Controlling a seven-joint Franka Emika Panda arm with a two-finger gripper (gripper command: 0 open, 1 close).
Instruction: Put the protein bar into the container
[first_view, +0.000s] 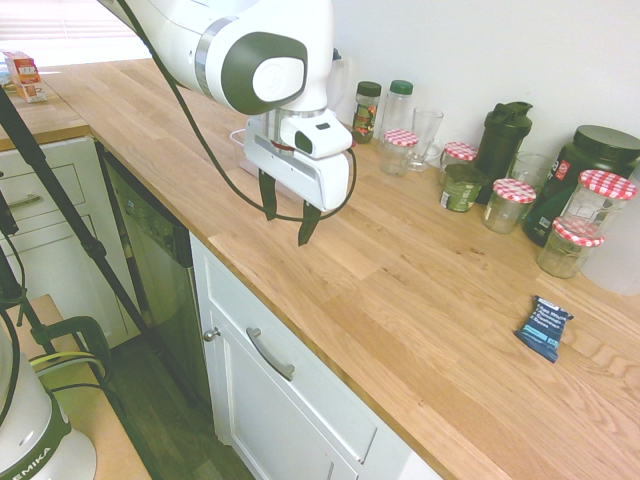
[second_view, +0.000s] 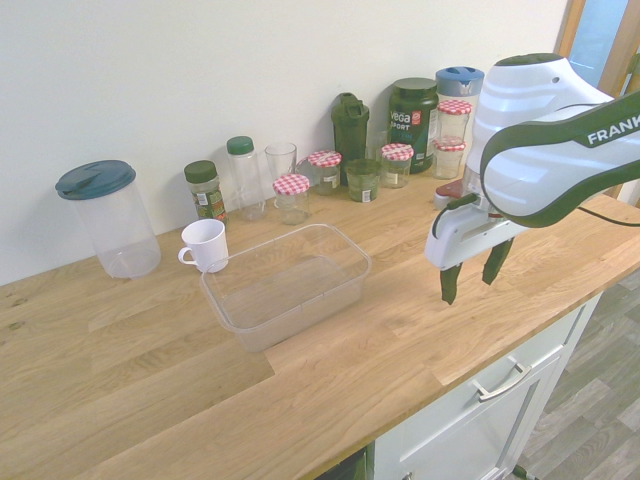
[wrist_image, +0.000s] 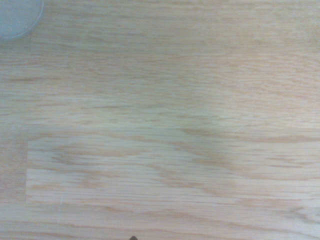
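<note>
Gripper (first_view: 288, 212) hangs above bare wooden counter (first_view: 400, 290), fingers spread, nothing between them. Protein bar (first_view: 544, 328) lies flat on counter, well apart from gripper; arm hides it in second exterior view. Clear container (second_view: 287, 284) empty beside white mug (second_view: 205, 245). Wrist view blurred, wood grain and a corner of the clear container

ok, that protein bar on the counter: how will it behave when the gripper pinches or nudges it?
The protein bar looks small and flat, so probably light and unlikely to roll or tip. Its wrapper looks like smooth film, so it may slide on the wooden counter rather than lift. Lying flat, it offers little edge; the open gripper would likely need to pinch across its width.
</note>
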